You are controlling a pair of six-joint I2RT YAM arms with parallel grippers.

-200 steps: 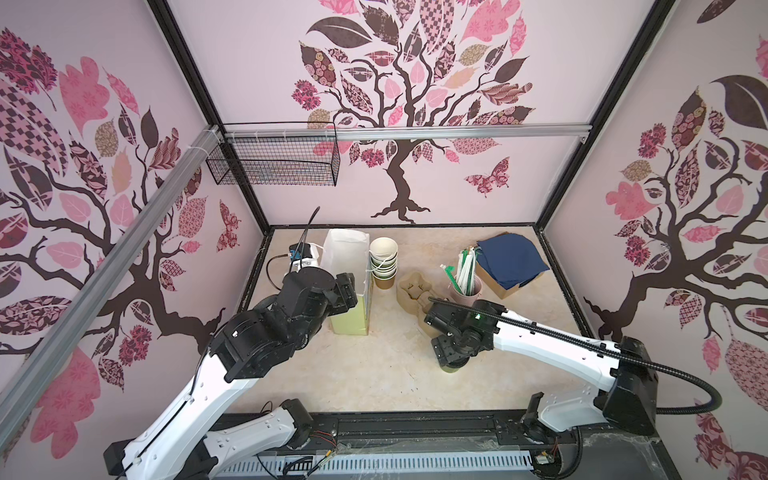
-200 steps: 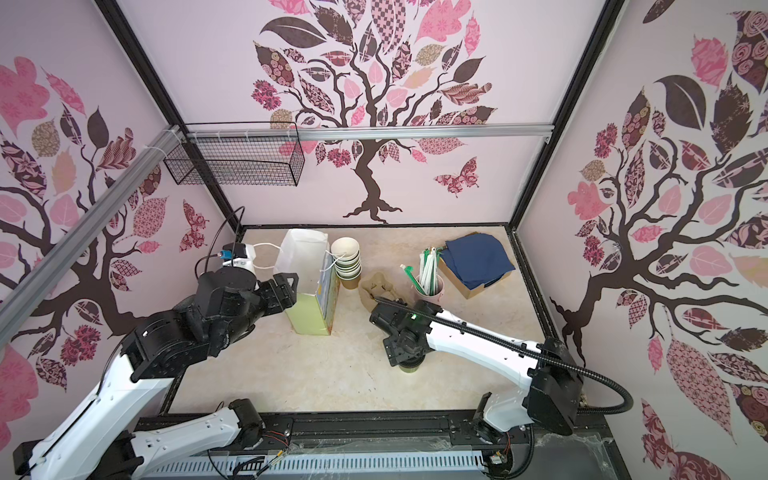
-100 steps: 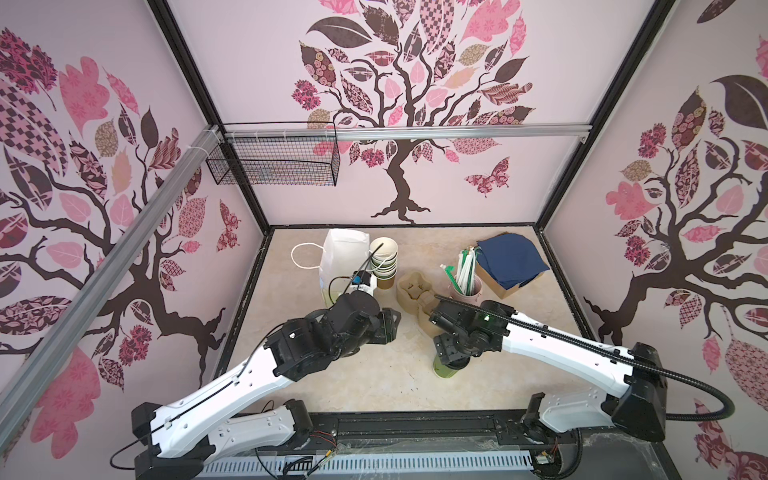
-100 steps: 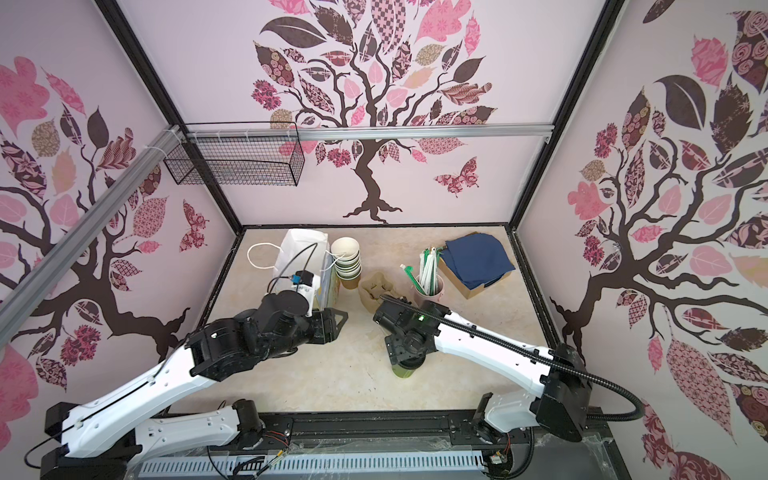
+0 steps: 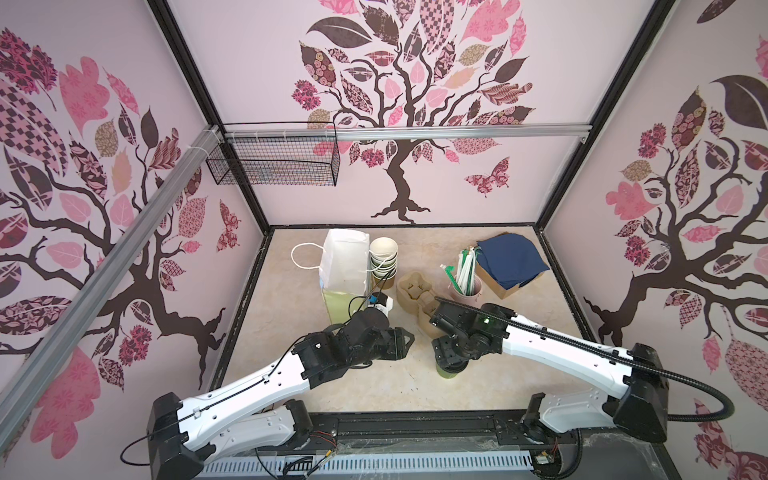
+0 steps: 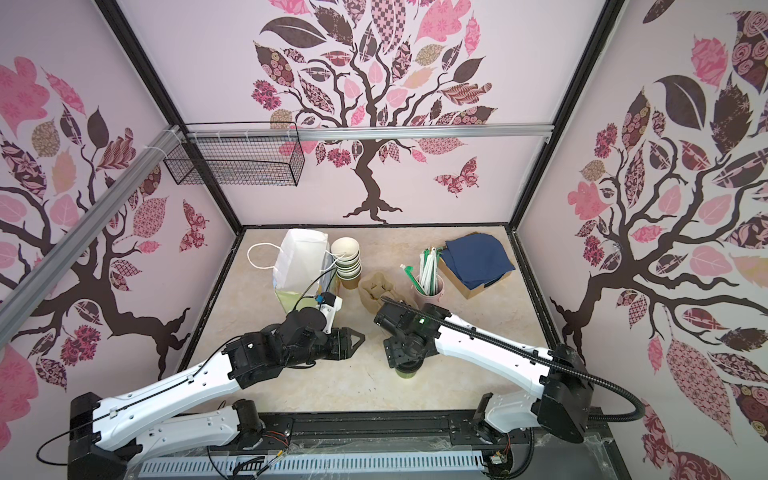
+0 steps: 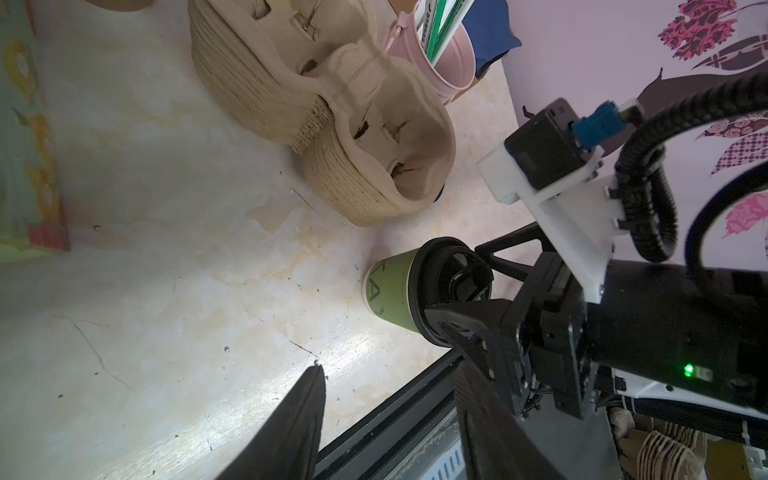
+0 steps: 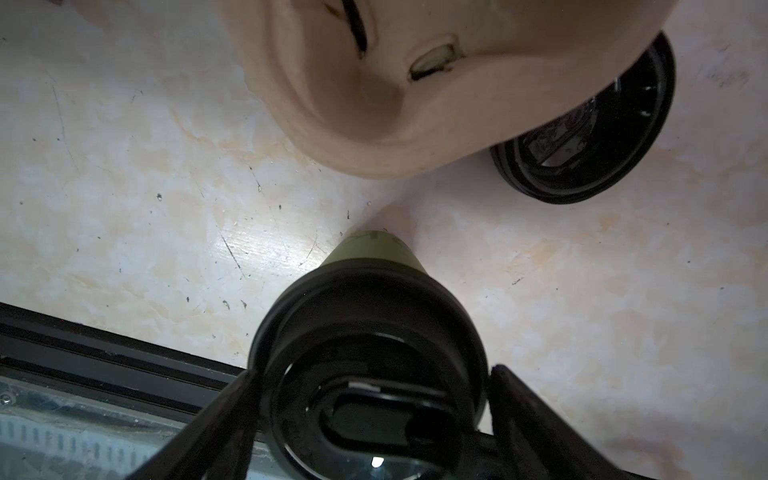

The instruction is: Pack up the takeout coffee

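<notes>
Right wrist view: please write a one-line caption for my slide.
Right gripper flanks the lidded cup standing near the tray.

Green cup (image 7: 390, 291), black lid (image 8: 365, 316); beige marbled table (image 5: 282, 299); navy napkins (image 5: 509, 257)

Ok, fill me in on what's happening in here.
The right arm is over the takeout coffee, which stands upright on the table. Its jaws sit on either side of the black lid, but it isn't clear whether they are pinching it. The left arm points toward the cup, jaws open and empty. The coffee is not yet in the white paper bag standing behind.
</notes>
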